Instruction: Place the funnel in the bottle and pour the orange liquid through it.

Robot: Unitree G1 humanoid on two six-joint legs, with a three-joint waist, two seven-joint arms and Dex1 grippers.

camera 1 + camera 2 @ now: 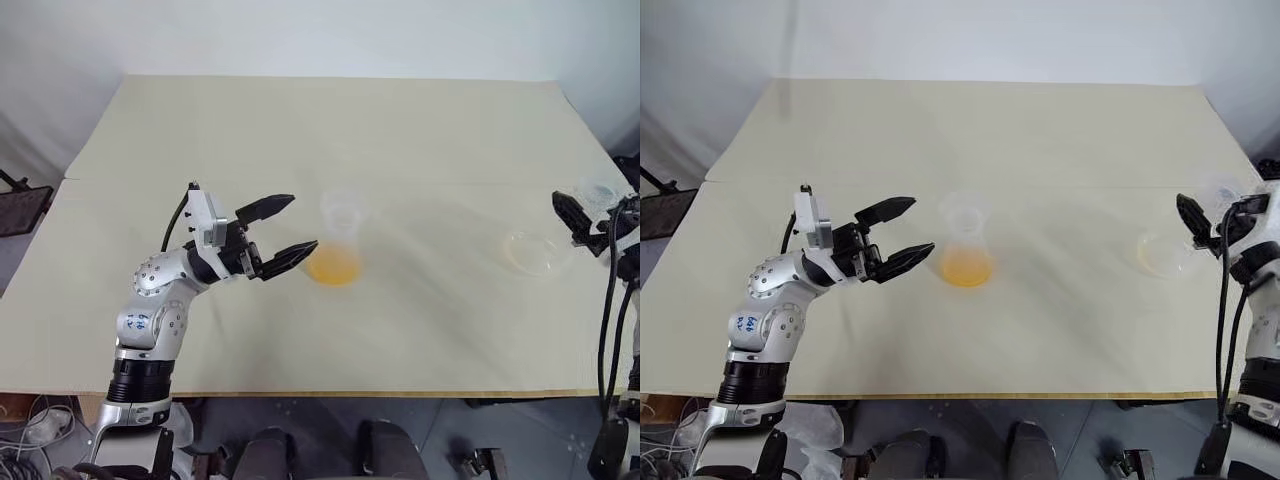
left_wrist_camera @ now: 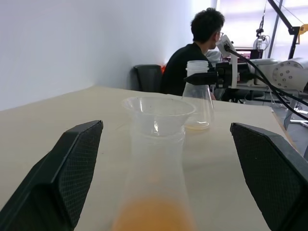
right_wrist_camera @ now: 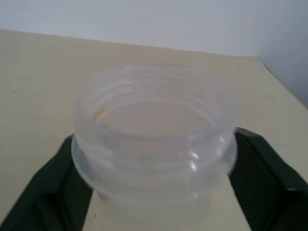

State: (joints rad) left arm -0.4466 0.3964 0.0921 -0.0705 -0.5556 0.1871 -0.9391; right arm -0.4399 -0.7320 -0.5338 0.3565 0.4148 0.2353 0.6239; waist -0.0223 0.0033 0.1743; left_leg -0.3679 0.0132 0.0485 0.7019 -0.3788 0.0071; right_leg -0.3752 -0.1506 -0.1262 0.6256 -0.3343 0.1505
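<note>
Cream table (image 1: 300, 140) against a white wall carries the funnel-topped bottle (image 1: 338, 245) beside the spread left pincer (image 1: 280, 232).

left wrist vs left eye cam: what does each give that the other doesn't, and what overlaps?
Left wrist adds: a side-on look at the funnel seated in the bottle mouth, and a person sitting beyond the table.
Left eye adds: the whole table from above, with the spacing between the two vessels.
Shared: the open left pincer facing the bottle, the orange liquid in its base, and the larger clear vessel with the right pincer at its neck.
</note>
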